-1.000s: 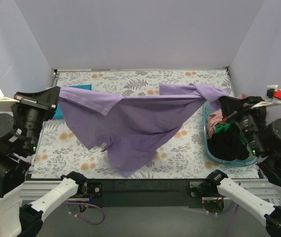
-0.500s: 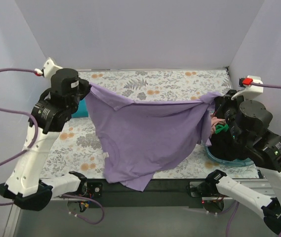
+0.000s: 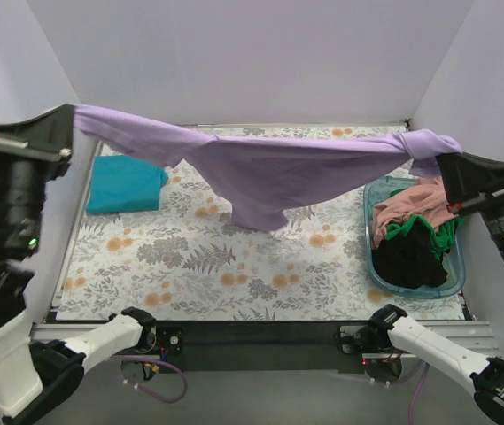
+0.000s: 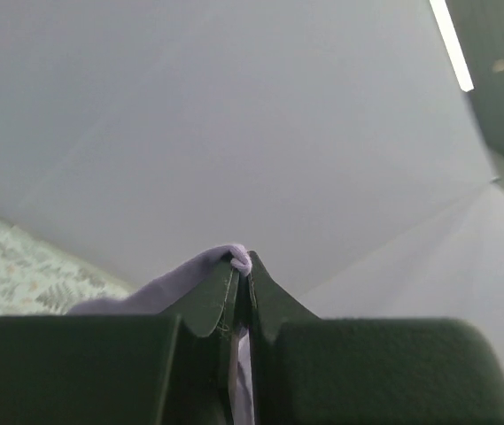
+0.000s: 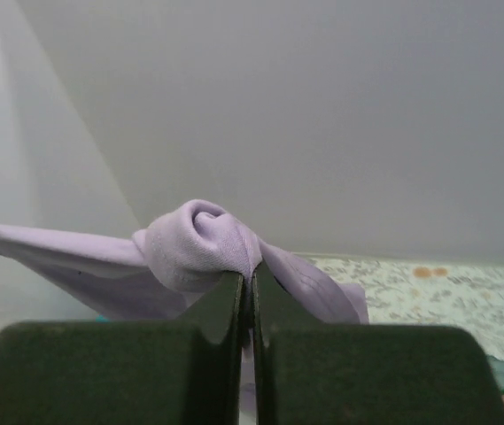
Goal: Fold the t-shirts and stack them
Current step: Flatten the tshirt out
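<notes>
The lavender-purple t-shirt (image 3: pixel 269 173) hangs stretched high above the table between both grippers, its body sagging at the middle. My left gripper (image 3: pixel 73 111) is shut on its left end, a small fold showing at the tips (image 4: pixel 239 259). My right gripper (image 3: pixel 445 152) is shut on its bunched right end (image 5: pixel 200 237). A folded teal t-shirt (image 3: pixel 126 185) lies at the back left of the table. Salmon-pink (image 3: pixel 407 202), green (image 3: pixel 400 228) and black (image 3: pixel 411 257) t-shirts lie crumpled in the tub.
The see-through blue plastic tub (image 3: pixel 453 282) stands at the right edge of the table. The grey floral-print cloth (image 3: pixel 207 266) covers the table top. White walls close in the back and both sides.
Both arms have risen and spread wide, lifting the purple t-shirt higher and pulling it taut; its hem now hangs above the table's middle.
</notes>
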Controlling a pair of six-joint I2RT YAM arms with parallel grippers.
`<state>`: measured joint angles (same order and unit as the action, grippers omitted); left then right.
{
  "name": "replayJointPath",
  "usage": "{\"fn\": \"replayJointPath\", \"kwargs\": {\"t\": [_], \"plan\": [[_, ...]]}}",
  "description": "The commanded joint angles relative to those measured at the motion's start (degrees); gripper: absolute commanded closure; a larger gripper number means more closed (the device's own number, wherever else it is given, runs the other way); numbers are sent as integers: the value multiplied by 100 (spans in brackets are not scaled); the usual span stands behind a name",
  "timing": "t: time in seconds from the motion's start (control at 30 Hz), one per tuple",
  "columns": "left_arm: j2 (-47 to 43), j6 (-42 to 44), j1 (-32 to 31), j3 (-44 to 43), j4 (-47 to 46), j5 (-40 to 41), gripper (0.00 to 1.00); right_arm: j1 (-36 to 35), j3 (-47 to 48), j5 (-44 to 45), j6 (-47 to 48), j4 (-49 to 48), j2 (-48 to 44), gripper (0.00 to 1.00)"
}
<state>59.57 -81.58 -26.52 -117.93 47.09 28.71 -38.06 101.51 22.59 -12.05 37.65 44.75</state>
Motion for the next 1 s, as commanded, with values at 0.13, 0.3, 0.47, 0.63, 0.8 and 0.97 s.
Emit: {"fn": "replayJointPath", "kwargs": {"t": [0.13, 0.3, 0.47, 0.63, 0.8, 0.97], "plan": [[-675, 581, -2, -458, -455, 109, 100, -8, 149, -1756, -359, -407, -485, 99], [-482, 670, -2, -776, -375, -23, 100, -8, 158, -1758, -420, -443, -564, 99], [-87, 863, -2, -153, -735, 659, 100, -8, -298, -846, -359, -469, -450, 99], [1315, 1222, -2, 638, -1307, 2093, 100, -8, -1642, 1399, -490, -521, 136, 99], [3565, 504, 1688, 237, -1107, -154, 100, 419, -2408, 2716, -605, -934, 1472, 99], [6945, 739, 1897, -2278, -1044, -1252, 2, 1950, -1982, -68, -96, -2340, 3967, 75]]}}
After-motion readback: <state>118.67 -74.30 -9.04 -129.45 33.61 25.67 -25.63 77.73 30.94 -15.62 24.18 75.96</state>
